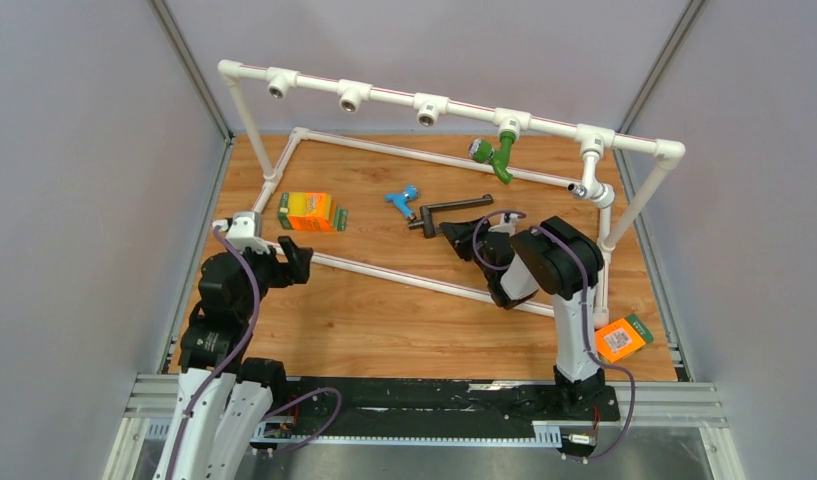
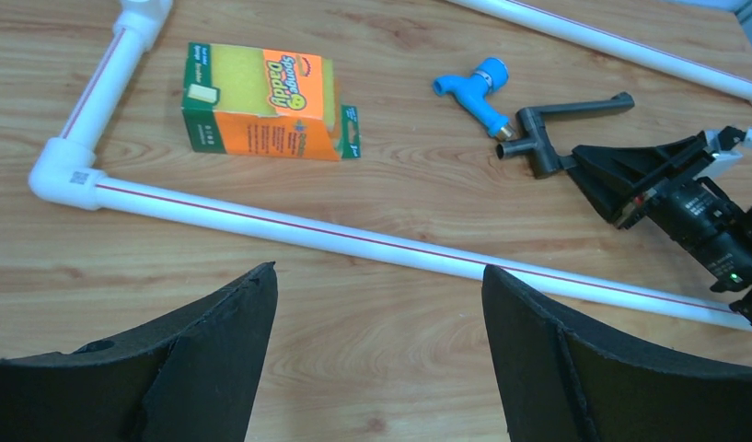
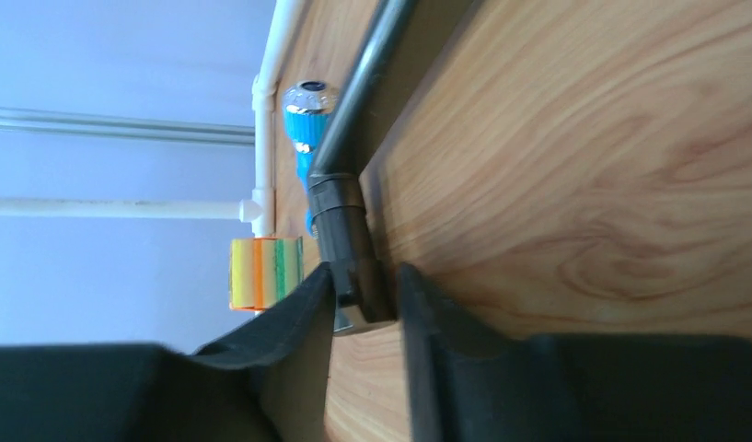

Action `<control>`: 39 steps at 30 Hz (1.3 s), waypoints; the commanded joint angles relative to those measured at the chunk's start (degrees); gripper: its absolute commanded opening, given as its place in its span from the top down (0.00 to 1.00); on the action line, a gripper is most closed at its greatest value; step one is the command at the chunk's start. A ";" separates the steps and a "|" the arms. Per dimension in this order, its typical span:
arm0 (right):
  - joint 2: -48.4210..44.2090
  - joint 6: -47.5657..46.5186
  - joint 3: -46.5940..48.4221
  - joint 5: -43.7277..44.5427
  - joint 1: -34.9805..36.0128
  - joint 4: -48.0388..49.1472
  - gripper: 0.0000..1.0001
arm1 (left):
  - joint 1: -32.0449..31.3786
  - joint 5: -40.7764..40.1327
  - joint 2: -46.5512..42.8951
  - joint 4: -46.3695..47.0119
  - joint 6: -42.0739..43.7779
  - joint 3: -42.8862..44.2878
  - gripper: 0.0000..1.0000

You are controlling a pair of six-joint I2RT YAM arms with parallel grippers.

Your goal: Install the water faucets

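Grip worry: right claw (image 3: 364, 276) straddles the short stub of the dark faucet (image 1: 464, 207), which lies flat on the bench (image 1: 384, 320) just 1 o'clock of centre. One pad (image 3: 307, 295) touches it and the other looks a sliver off, so it's not clamped. Pinched that far out, the long tube could pivot and slip, or swat the blue faucet (image 1: 402, 199) at its 10 o'clock. Left claw (image 2: 379, 276) hangs wide open, empty.

Black-and-white arms (image 1: 559, 290), purple cables (image 1: 252, 300), matte black wedge-shaped fingers (image 2: 215, 368).
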 commanded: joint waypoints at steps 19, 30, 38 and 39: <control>-14.70 9.60 -17.96 -5.79 0.87 24.98 1.00 | -12.72 13.47 6.31 28.61 -30.91 -11.58 0.16; -31.06 8.64 -23.15 -5.62 9.84 22.70 1.00 | -25.41 3.00 21.08 42.69 -41.55 -14.75 0.16; -35.20 8.02 -23.59 -5.54 13.88 22.70 1.00 | -26.11 4.66 24.33 52.88 -50.00 -20.38 0.16; -35.46 7.93 -23.51 -5.36 14.41 23.05 1.00 | -26.28 4.84 24.77 53.41 -50.18 -20.12 0.16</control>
